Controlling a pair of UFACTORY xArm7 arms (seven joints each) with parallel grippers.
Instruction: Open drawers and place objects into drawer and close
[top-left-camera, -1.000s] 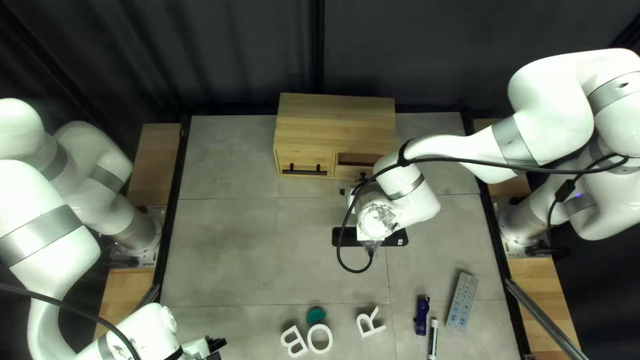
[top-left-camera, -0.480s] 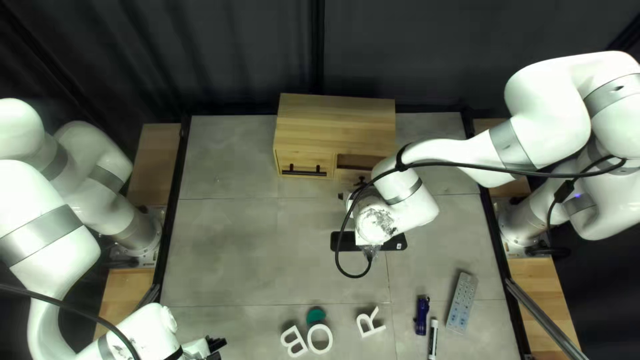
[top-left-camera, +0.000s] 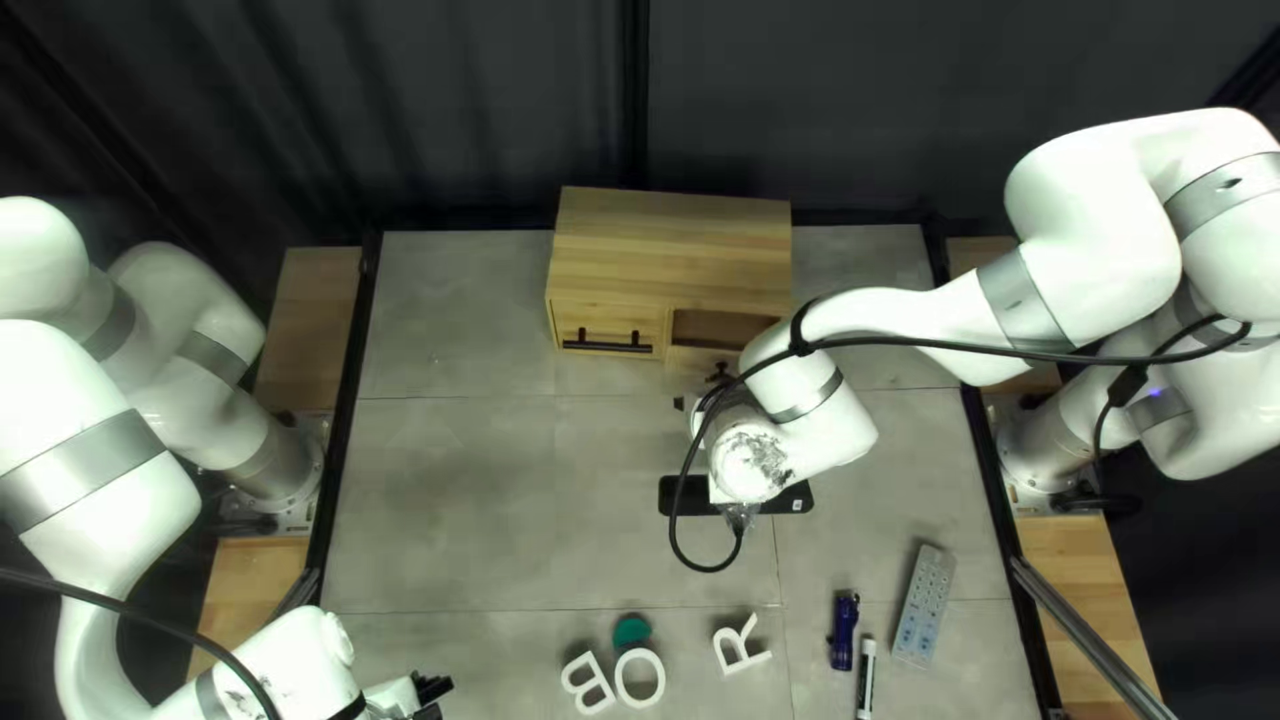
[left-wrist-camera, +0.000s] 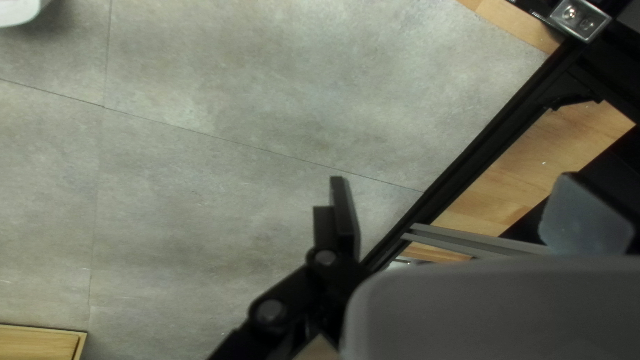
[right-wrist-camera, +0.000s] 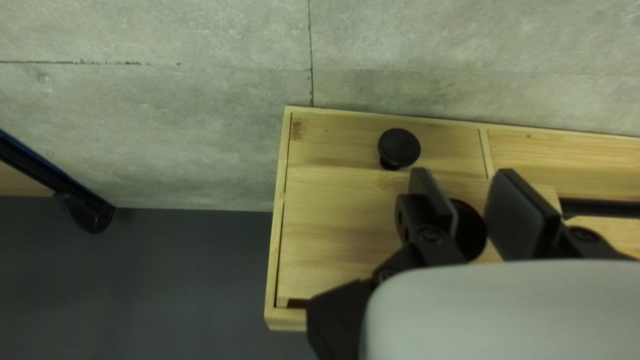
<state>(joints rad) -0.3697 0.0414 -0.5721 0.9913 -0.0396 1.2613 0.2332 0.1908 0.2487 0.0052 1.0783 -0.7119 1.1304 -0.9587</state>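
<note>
In the top left view my right gripper is mostly hidden by its wrist, before the wooden cabinet. Its right drawer stands partly pulled out. From the right wrist view, my right gripper is shut on the lower black knob; an upper knob sits beside the fingers. At the near left, my left gripper holds nothing; in its wrist view that gripper is wide open. White letters B, O and R lie near the front edge.
A green piece touches the O. Toward the near right lie a blue object, a white marker and a grey remote control. A black bar handle projects from the cabinet's left drawer.
My right arm has moved a little toward the table's near edge, and the right drawer has come further out with it. The left arm stays where it was.
</note>
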